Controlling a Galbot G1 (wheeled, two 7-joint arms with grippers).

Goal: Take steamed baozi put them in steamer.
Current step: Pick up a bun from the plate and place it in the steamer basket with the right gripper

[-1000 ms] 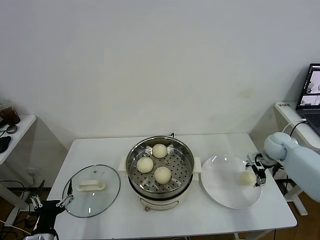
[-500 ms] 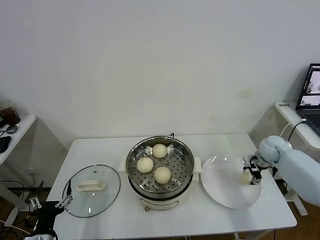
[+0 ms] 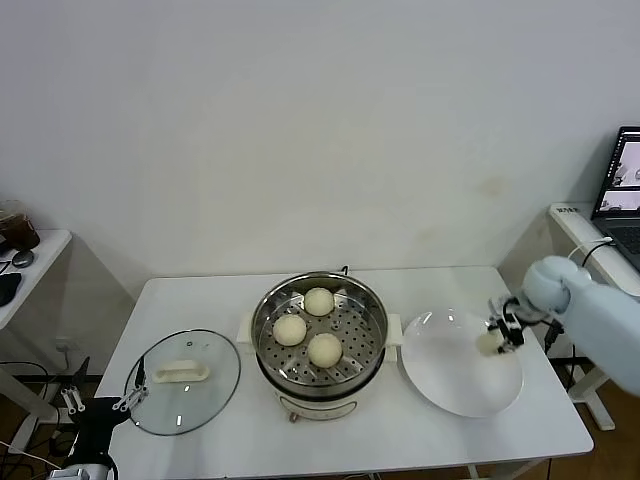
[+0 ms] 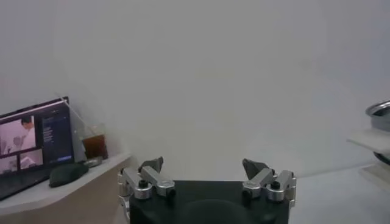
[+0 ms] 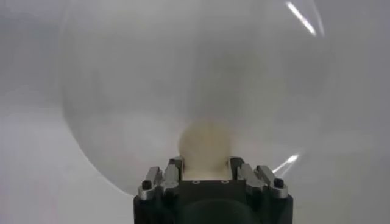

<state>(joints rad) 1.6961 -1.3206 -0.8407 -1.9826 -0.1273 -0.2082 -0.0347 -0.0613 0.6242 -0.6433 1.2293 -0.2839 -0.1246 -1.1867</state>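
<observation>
Three pale baozi (image 3: 319, 301) (image 3: 290, 329) (image 3: 325, 349) lie on the perforated tray of the steel steamer (image 3: 268, 300) at the table's middle. A further baozi (image 3: 489, 343) (image 5: 205, 148) is held just above the right part of the white plate (image 3: 445, 380), with my right gripper (image 3: 497, 338) (image 5: 206, 165) shut on it, one finger on each side. My left gripper (image 3: 100, 407) (image 4: 204, 167) hangs open and holding nothing above the table's front left corner, beside the glass lid.
A round glass lid (image 3: 183, 394) with a white handle lies flat on the table's left part. A small side table (image 3: 25, 262) with a cup stands far left. A laptop (image 3: 622, 190) sits on a shelf at the far right.
My right gripper closed on the baozi on the plate and has lifted it slightly, moving a little toward the back. The left arm has not moved.
</observation>
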